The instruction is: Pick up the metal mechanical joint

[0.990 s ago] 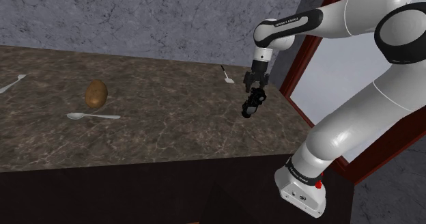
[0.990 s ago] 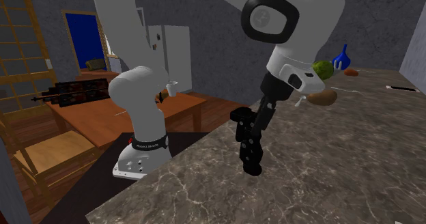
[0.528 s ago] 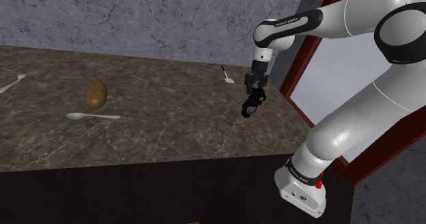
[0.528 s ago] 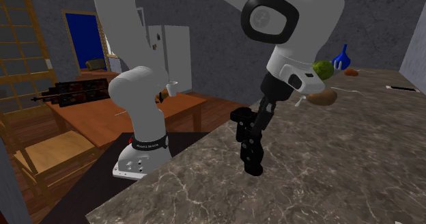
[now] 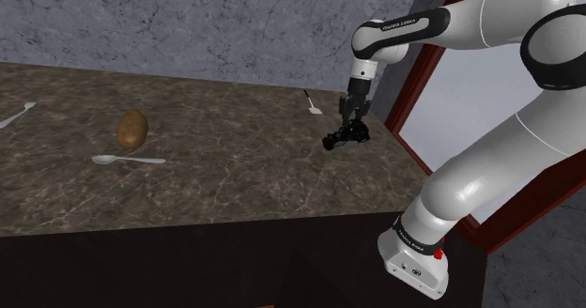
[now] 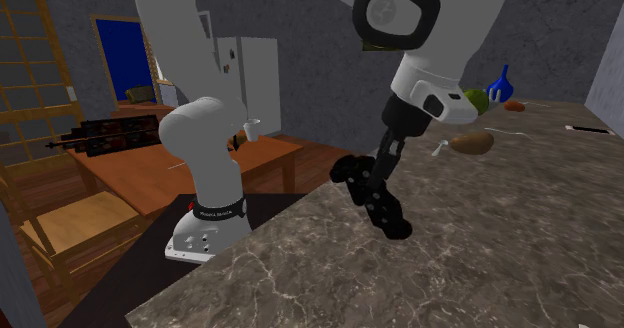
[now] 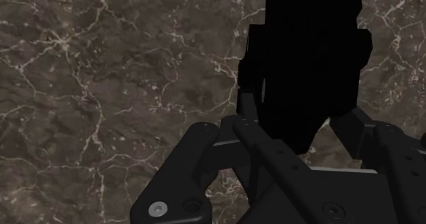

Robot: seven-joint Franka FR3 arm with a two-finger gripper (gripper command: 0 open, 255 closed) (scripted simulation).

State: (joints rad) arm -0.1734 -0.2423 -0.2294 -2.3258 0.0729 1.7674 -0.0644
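- Black on black: the fingers of the gripper are clamped on the mechanical joint. It is a dark, linked piece drawn flat black rather than shiny, seen against veined brown stone.
- From the shoulder view, the gripper points straight down. The mechanical joint juts out from under it toward that view's left, lying close to level, over the countertop near its right-hand end.
- From the second exterior view, the gripper bites the mechanical joint near its upper end, and the piece slants down toward that view's right. From here it cannot be told whether its lower tip touches the stone or hangs just above it.
- Above the wrist, the white arm arches up and back down to its stand, which sits off the counter's corner beside a dark red window frame.
- Well apart from the gripper, toward the shoulder view's left, a brown potato lies on the countertop. A pale spoon lies just in front of it.
- A second spoon rests at the far left edge of that view. A small white utensil lies near the back edge, behind the gripper.
- Beyond the counter in the second exterior view stand a wooden table and a chair. At the counter's far end sit the potato, a green round object and a blue object.
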